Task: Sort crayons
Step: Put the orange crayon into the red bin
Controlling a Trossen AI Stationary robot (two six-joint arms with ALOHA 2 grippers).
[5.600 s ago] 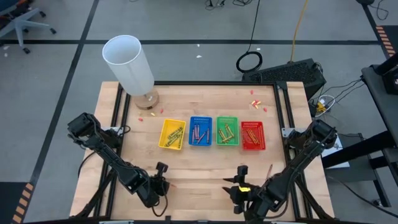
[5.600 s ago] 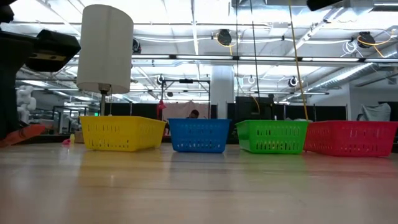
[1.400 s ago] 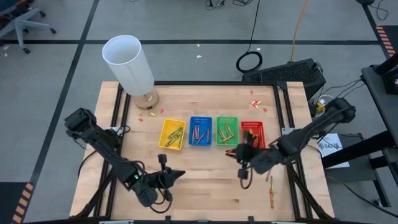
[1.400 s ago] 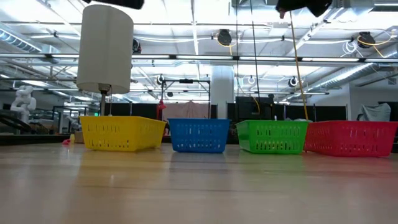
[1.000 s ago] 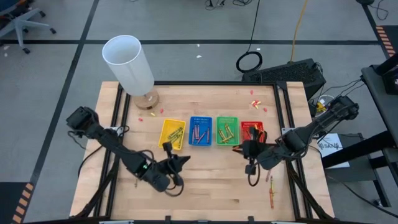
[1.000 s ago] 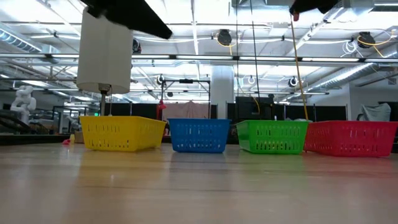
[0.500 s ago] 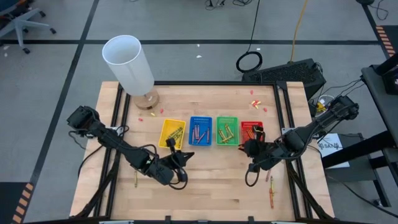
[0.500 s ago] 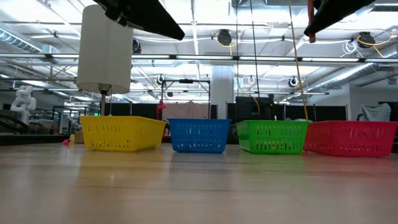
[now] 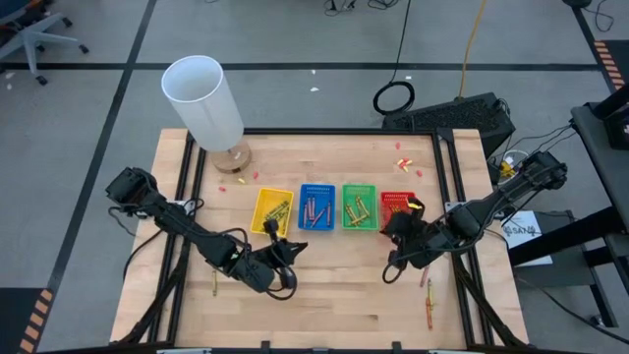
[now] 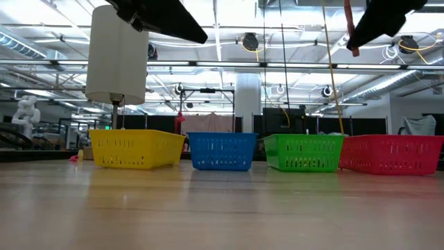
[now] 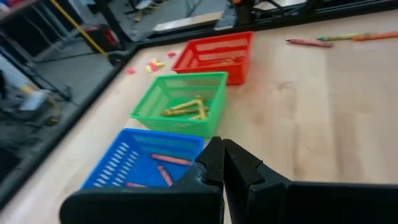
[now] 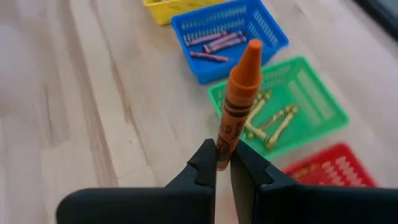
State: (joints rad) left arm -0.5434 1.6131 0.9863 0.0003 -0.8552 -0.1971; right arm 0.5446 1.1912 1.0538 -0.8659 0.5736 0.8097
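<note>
now orange crayon (image 12: 239,99) in right gripper (image 12: 224,163)

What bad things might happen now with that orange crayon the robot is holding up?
1. The right claw pinches the orange crayon only at its bottom end, so it might tip or slip out.
2. There is no orange tray, just yellow, blue, green and red, so it may land in the wrong one.
3. The trays stand close together, so a drop could miss.

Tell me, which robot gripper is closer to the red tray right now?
Right. The right gripper, pinching an orange crayon, hovers at the red tray's near edge; the left gripper sits shut below the yellow tray, well away.
</note>
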